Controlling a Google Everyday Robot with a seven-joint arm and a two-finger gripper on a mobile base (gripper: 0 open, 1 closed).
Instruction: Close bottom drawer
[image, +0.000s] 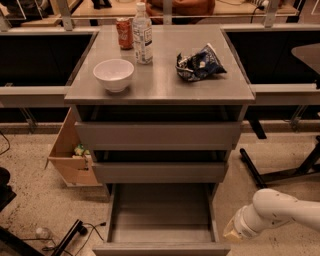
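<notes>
The bottom drawer (161, 215) of the grey cabinet is pulled far out toward me, and its shallow grey inside is empty. Its flat front (160, 248) lies at the bottom edge of the view. The middle drawer (160, 171) and top drawer (158, 135) above it sit nearly shut. My white arm (280, 212) reaches in from the lower right. My gripper (232, 233) is at its yellowish tip, just outside the open drawer's right side wall, near the front corner.
On the cabinet top stand a white bowl (113, 74), a clear bottle (142, 34), a red can (124, 33) and a crumpled chip bag (199, 64). An open cardboard box (70, 155) sits on the floor at the left. A chair base (280, 172) is at the right, and cables (55, 237) lie at the lower left.
</notes>
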